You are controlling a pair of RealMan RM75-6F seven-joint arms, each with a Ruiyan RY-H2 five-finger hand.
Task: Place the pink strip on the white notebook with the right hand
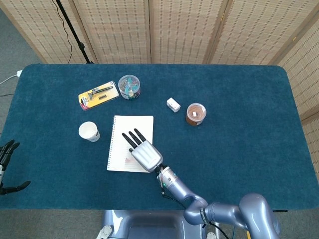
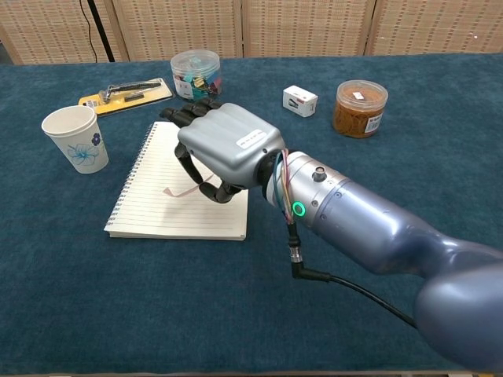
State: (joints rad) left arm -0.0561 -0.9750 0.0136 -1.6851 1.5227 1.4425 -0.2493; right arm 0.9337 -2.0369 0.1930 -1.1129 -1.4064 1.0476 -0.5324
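Head view, dark teal felt table [image 1: 239,149] before woven tan screens [image 1: 184,30], my left hand [image 1: 7,154] empty, fingers spread at the edge, chest view, my right hand [image 2: 224,149] pinching the thin pink strip [image 2: 179,189] over the white spiral notebook [image 2: 149,208], paper cup [image 2: 75,138] beside.

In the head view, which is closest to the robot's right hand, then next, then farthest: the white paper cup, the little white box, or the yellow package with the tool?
From the right hand:
1. White paper cup, to its left.
2. Little white box, above and to the right.
3. Yellow package with the tool, far upper left.
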